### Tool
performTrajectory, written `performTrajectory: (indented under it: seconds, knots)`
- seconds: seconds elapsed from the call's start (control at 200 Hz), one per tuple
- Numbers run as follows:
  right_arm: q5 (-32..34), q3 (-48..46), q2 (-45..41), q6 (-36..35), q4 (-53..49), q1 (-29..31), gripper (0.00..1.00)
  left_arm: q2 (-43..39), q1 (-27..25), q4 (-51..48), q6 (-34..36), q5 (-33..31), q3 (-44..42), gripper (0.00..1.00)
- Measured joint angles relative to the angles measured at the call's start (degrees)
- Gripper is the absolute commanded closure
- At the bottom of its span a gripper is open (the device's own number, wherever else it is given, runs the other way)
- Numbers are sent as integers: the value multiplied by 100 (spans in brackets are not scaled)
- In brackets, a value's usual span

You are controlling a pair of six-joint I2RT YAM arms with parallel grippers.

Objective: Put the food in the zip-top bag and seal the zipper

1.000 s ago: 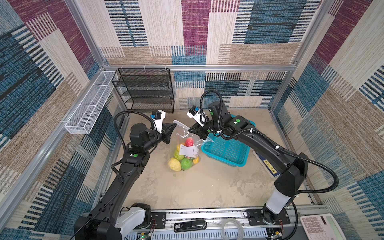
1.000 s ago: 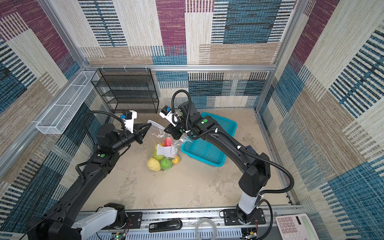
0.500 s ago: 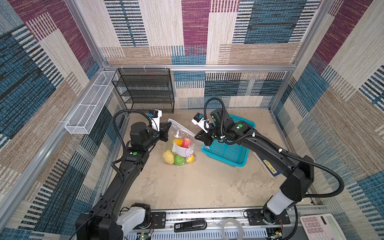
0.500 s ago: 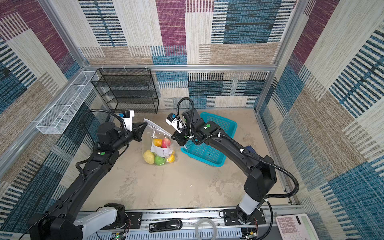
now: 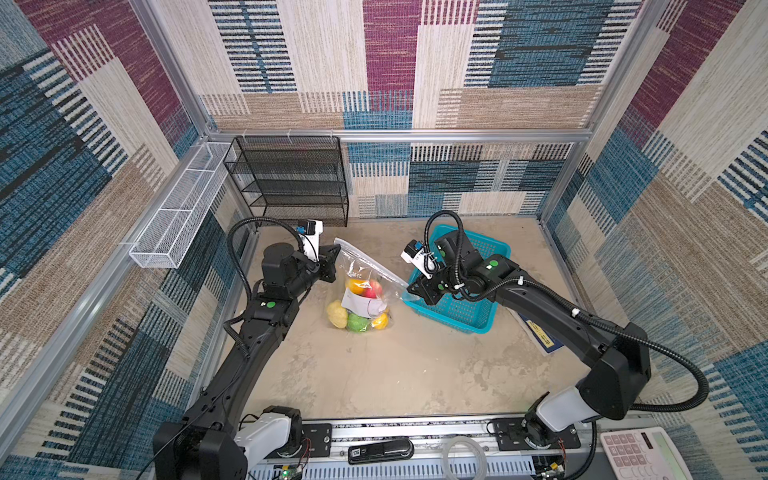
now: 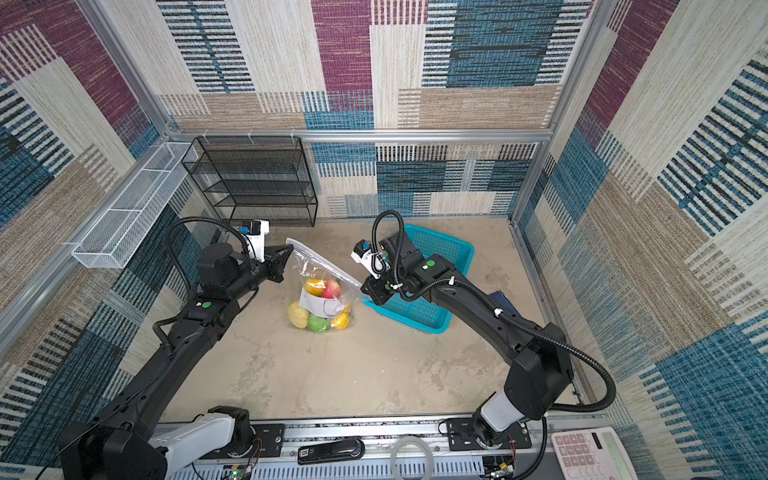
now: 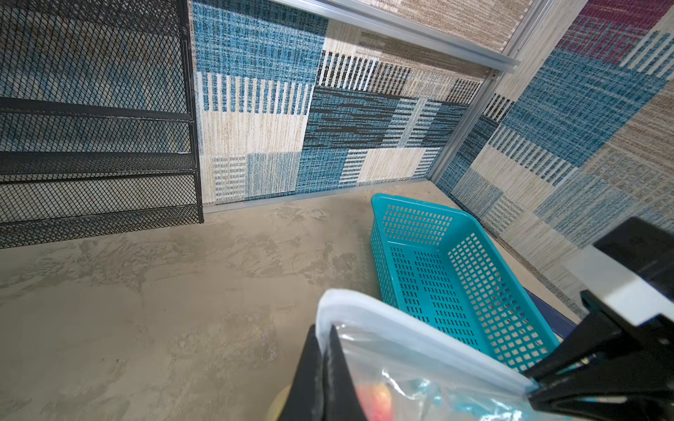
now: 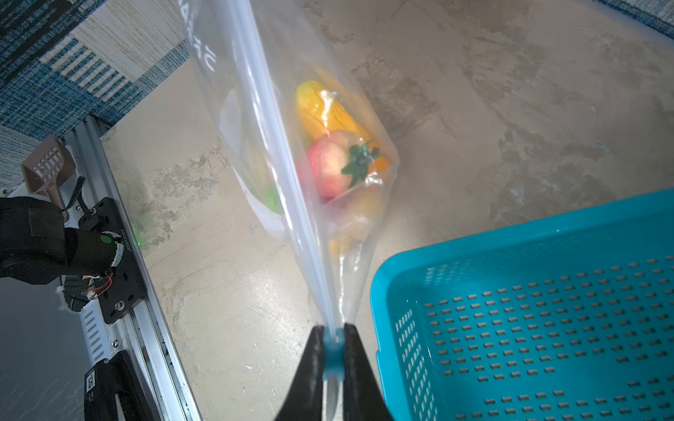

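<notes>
Bag (image 5: 362, 268) is sagging, seemingly limp and slippery; left claw (image 5: 336, 252) is pinching its zipper (image 7: 419, 334), right claw (image 5: 405, 296) the slider (image 8: 332, 348).

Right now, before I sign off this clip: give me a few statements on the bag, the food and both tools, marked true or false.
1. The right tool is shut on the light-blue slider. True.
2. The left tool is open and clear of the zip-top bag. False: it pinches a corner of the bag's rim.
3. The bag lies flat and unheld. False: its rim is stretched between the two tools and its body hangs below.
4. The food that shows is inside the bag. True.
5. Two fruits sit in the turquoise basket. False: no food shows in it.
</notes>
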Motion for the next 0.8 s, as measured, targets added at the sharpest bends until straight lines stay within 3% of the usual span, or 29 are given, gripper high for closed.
performTrajectory:
  seconds: [0.426, 0.471, 0.521, 0.591, 0.796]
  knots:
    - [94, -214, -232, 107, -98, -107, 88, 33, 4, -111, -2, -63, 35, 100]
    - [90, -142, -208, 107, -122, -109, 79, 42, 11, -101, -2, -68, 35, 100]
    - [66, -57, -190, 122, -168, -109, 57, 48, 20, -59, -7, -107, 35, 100]
    - [74, 42, -192, 129, -289, -127, 37, 57, 59, 129, -66, -249, 22, 100]
    - [-243, 308, -155, 94, 546, -138, 26, 74, 63, 422, -212, -190, -72, 100]
